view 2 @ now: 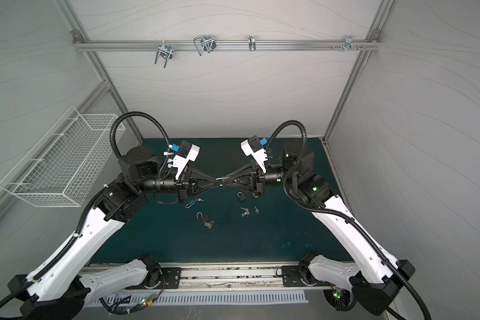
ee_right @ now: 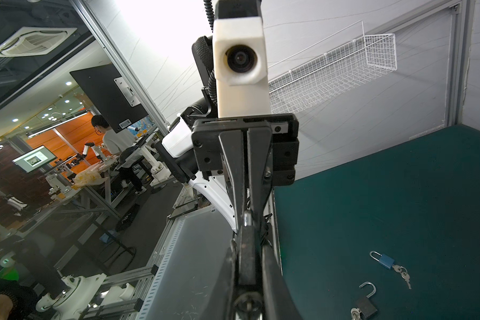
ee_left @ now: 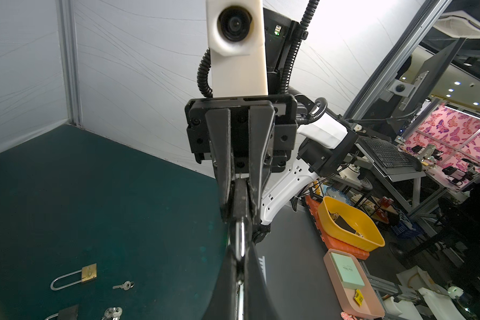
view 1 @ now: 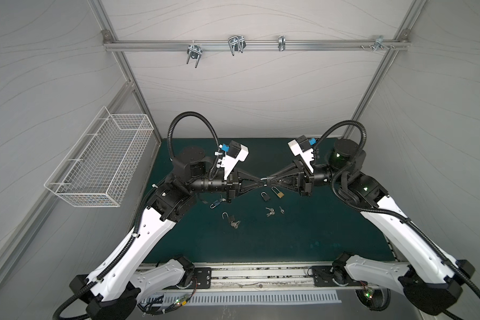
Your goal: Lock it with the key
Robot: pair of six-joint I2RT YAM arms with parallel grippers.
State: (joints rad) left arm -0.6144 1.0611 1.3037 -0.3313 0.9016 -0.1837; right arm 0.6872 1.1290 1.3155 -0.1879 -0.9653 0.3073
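Black left pincer (view 1: 261, 180): clenched on the steel shackle (ee_left: 240, 241) of the held padlock (ee_right: 247, 249). It comes in level from 9 o'clock in both top views.
Black right pincer (view 1: 269, 180): clamped on the dark body of the same padlock, coming in from 3 o'clock. The two pincers meet tip to tip above the middle of the counter (view 1: 288, 238).
Held padlock: lifted clear of the counter and caught between the two pincers, with its body on the right arm's side and its shackle on the left arm's side. Whether the shackle is pushed home cannot be told.
Closed black padlock (view 1: 264, 196): lies on the dark green counter at 6 o'clock from the pincer tips.
Brass padlock (view 1: 278, 192): has a long shackle and lies just beside the closed black padlock at its 3 o'clock.
Key bunch (view 1: 270, 212): near the closed black padlock, at its 5 o'clock.
Single key (view 1: 281, 209): just beside the key bunch at its 3 o'clock.
Open padlock (view 1: 229, 217): its shackle is swung free and keys lie at its body. It sits at 7 o'clock from the pincer tips.
Blue padlock (view 2: 190, 204): keys lie at its body. It sits at 8 o'clock from the tips, close under the left arm's wrist.
Wire basket (view 1: 100, 166): white, fixed to the side wall at 9 o'clock.
Metal rail (view 1: 330, 44): runs across the back wall at 12 o'clock and carries several hooks.
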